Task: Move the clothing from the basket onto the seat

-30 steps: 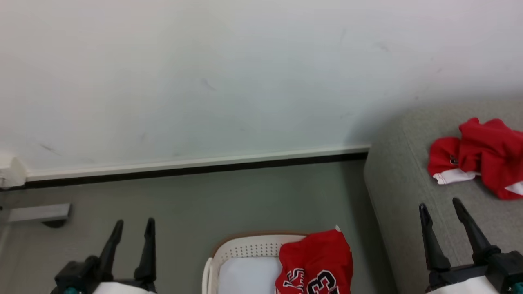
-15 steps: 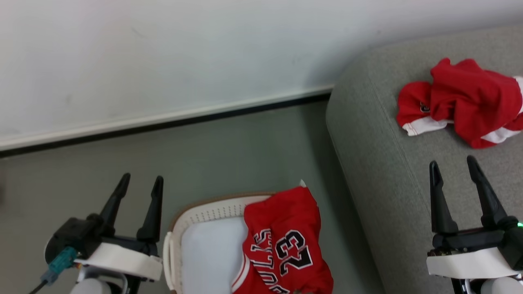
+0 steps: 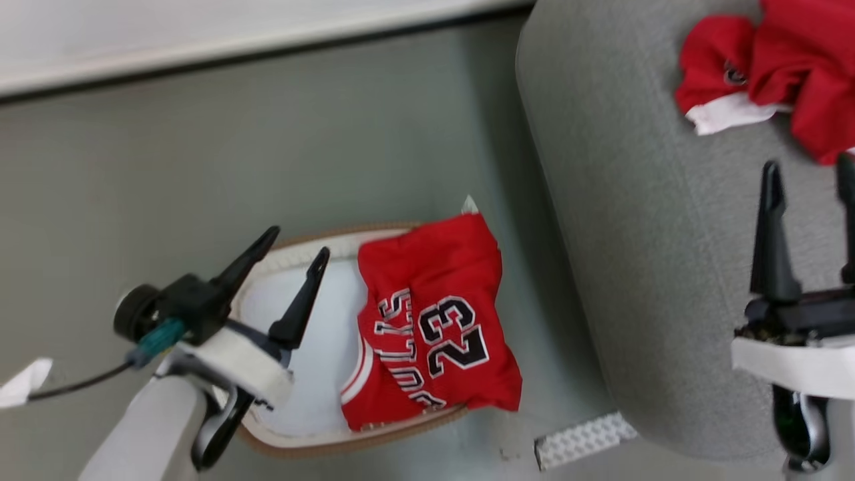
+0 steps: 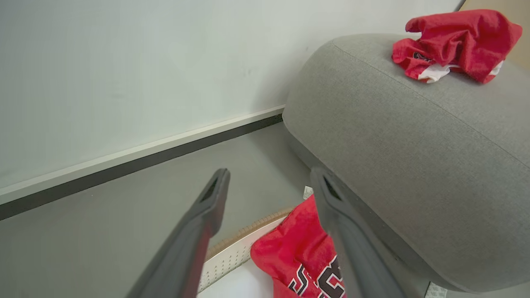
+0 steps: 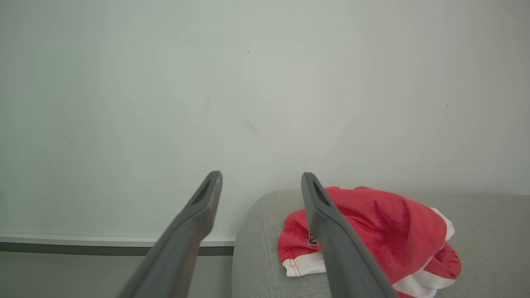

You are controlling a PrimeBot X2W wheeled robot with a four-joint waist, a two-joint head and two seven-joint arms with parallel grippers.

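Note:
A red jersey with dark "23" numerals point(image 3: 434, 327) point(image 4: 296, 252) lies in the right half of the white basket point(image 3: 304, 437) point(image 4: 232, 258), draping over its right rim. A second red garment with white trim point(image 3: 768, 73) point(image 4: 453, 43) point(image 5: 385, 240) lies crumpled on the grey seat point(image 3: 641, 234) point(image 4: 414, 136) point(image 5: 261, 248). My left gripper point(image 3: 299, 242) point(image 4: 269, 178) hovers open over the basket's left part, its fingers apart and empty, pointing toward the jersey. My right gripper point(image 3: 809, 167) point(image 5: 261, 176) stands open above the seat, just short of the crumpled garment.
The basket stands on grey floor between the wall's skirting point(image 3: 234, 47) and the seat's rounded side. A small white perforated piece point(image 3: 584, 437) lies on the floor by the seat's corner. A white scrap point(image 3: 23, 381) lies at the left edge.
The head camera has tilted down, so the basket and jersey now show whole. My left gripper has swung rightward over the basket. Both grippers stay open.

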